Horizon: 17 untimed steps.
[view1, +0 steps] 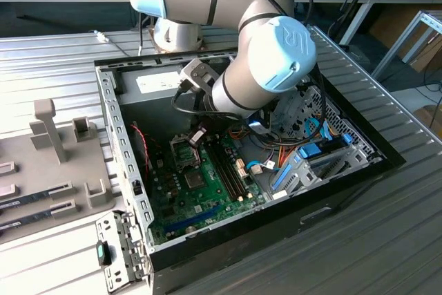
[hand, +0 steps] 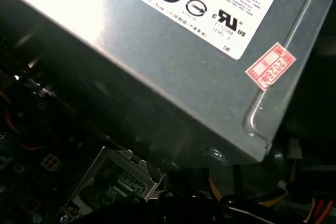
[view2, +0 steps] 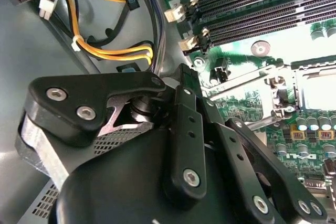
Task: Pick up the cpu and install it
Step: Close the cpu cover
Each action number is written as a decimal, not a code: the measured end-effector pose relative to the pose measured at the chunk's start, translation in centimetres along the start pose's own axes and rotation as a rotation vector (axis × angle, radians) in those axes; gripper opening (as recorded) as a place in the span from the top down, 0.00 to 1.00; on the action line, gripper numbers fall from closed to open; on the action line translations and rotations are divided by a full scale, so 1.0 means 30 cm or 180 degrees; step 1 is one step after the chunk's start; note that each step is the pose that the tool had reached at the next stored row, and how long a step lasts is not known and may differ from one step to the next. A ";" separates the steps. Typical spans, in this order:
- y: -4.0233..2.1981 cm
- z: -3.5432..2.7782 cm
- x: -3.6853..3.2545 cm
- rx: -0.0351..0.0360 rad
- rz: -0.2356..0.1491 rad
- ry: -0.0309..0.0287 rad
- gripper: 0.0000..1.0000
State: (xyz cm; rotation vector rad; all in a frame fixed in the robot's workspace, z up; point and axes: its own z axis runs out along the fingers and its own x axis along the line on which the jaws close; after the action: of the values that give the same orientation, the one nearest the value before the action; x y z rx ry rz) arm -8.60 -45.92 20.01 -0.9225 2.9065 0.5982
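One grey and light-blue robot arm (view1: pixel 266 60) reaches down into one open black desktop PC case (view1: pixel 345 177). One black linkage gripper (view1: pixel 198 136) hangs just above the metal-framed processor socket (view1: pixel 181 151) on the green motherboard (view1: pixel 207 202). The jaws are together; the fingertips aren't resolved in the exterior view.

cpu: can't pick it out for certain. In the second wrist view the socket frame holds a washed-out pale square; can't tell whether that is the chip or bare contacts.

Counts:
- 1 grey metal power-supply box (hand: pixel 157 77) with 1 red sticker (hand: pixel 270 65), at the case's far wall just beyond the gripper
- 4 long black memory slots (view1: pixel 226 165), as best I can count, beside the socket
- 1 small dark square processor socket beside its opened metal frame
- 2 dark memory sticks (view1: pixel 34 205) on the grey fixture tray (view1: pixel 65 170), outside the case on the exterior view's left

Clutter: a yellow-orange wire bundle (view2: pixel 113 51) close behind the gripper, and a blue drive bracket (view1: pixel 304 160) on the exterior view's right.
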 end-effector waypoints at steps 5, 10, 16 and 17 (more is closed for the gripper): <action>0.007 0.001 0.011 -0.0001 0.0000 0.0000 0.89; 0.006 -0.001 0.017 0.0000 0.0000 0.0000 0.89; -0.002 -0.009 0.024 -0.0002 0.0000 -0.0001 0.89; -0.004 -0.010 0.025 -0.0003 0.0000 -0.0002 0.89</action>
State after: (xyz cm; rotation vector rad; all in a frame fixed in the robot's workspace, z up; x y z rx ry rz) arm -9.13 -46.53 20.15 -0.9224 2.9060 0.5997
